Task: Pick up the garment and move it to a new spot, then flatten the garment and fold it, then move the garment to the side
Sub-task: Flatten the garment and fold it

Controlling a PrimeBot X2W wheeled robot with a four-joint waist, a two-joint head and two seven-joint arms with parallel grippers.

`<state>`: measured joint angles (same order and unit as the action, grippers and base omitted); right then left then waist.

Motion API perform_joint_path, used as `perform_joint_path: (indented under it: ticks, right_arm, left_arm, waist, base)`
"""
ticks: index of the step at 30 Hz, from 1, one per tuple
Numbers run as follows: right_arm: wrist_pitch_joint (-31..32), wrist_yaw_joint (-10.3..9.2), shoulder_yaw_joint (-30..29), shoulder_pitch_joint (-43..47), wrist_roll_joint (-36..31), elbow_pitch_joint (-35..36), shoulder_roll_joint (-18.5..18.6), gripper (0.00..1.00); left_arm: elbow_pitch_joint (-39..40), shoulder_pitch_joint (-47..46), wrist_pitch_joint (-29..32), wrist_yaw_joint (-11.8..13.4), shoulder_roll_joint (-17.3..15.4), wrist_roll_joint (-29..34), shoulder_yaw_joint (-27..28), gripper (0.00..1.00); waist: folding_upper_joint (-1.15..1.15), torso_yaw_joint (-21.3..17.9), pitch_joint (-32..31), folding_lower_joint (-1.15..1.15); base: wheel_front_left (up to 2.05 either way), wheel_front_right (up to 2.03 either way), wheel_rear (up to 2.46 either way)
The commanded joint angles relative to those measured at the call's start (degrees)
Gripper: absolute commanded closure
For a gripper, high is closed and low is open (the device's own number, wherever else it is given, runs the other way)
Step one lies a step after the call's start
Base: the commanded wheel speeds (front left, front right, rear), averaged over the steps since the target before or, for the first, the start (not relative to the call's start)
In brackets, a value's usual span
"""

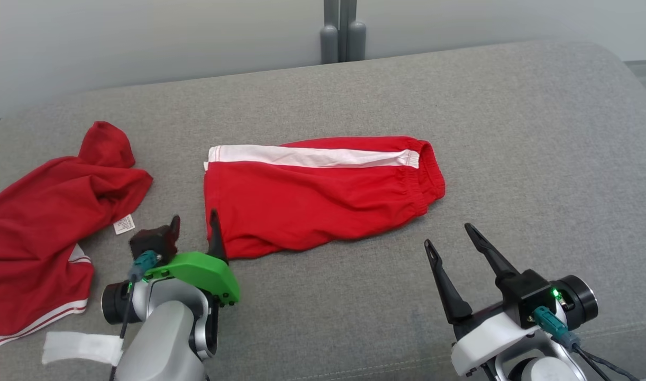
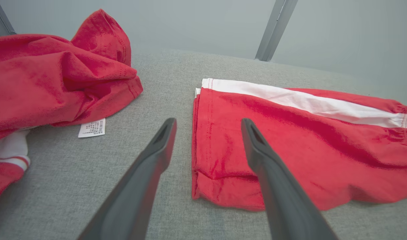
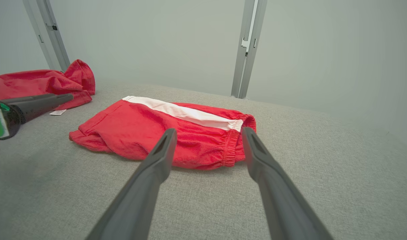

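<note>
The red shorts point(image 1: 323, 196) lay flat in the middle of the big grey cushion point(image 1: 513, 132). They were folded in half. A white stripe ran along their far edge, toward 12 o'clock. The stretchy waist end pointed to 3 o'clock and the leg end pointed to 9 o'clock.

The left gripper point(image 1: 194, 216) sat at 7 o'clock from the shorts, right by their near leg corner. Its two dark fingers were spread apart and held nothing. In the left wrist view, one finger of the left gripper point(image 2: 209, 121) was over the edge of the shorts point(image 2: 290, 140) and the other was over bare cushion. I could not tell if the finger touched the cloth.

The right gripper point(image 1: 448, 235) was at 5 o'clock from the shorts, near them but apart. Its fingers were wide open too, with nothing between them. In the right wrist view, the right gripper point(image 3: 209, 130) pointed at the waist end of the shorts point(image 3: 130, 126).

Another red garment point(image 1: 42, 222) lay in a crumpled heap at 9 o'clock. A small white tag point(image 1: 124, 224) stuck out of it. Two grey posts point(image 1: 343, 32) stood behind the cushion at 12 o'clock.
</note>
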<state>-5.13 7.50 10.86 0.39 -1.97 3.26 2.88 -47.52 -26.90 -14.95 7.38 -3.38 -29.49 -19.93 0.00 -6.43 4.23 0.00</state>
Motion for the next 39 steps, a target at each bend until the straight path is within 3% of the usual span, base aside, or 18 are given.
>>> perform_joint_path:
  ticks: [1,5,12,21,28,39]
  right_arm:
    - [0.08,-0.02,-0.29,0.89,0.34,-0.52,0.02,0.0]
    - [0.15,-0.02,-1.65,1.88,0.93,-2.32,0.03,0.0]
    - [-0.7,-0.02,-5.75,2.73,2.67,-3.13,0.02,0.0]
    - [-2.36,-0.02,-9.25,3.47,4.49,-4.78,0.03,0.0]
    - [-3.59,-0.03,-12.15,5.46,4.43,-8.01,0.06,0.0]
    - [-3.68,-0.03,-14.33,5.11,5.36,-11.19,0.05,0.0]
  left_arm:
    - [5.01,2.54,-0.27,0.66,-0.81,0.82,1.74,0.0]
    - [20.96,11.92,-0.21,0.78,-1.04,3.96,6.58,0.0]
    - [30.82,20.65,-0.2,-0.72,-1.9,7.32,9.07,0.0]
    - [37.02,29.07,-0.21,-3.09,-5.59,11.27,7.85,0.0]
    - [38.99,32.09,2.45,-4.94,-8.31,10.51,7.09,0.0]
    - [43.21,34.92,3.69,-2.68,-8.65,9.13,8.36,0.0]
  waist:
    - [0.0,1.76,-1.42,0.0]
    - [0.0,4.17,-3.45,0.0]
    - [0.0,6.66,-5.32,0.0]
    - [0.0,7.94,-6.97,0.0]
    - [0.0,8.5,-7.83,0.0]
    - [0.0,8.81,-8.52,0.0]
  base:
    - [0.0,0.0,0.0]
    - [0.0,0.0,0.0]
    - [0.0,0.0,0.0]
    - [0.0,0.0,0.0]
    - [0.0,0.0,0.0]
    - [0.0,0.0,0.0]
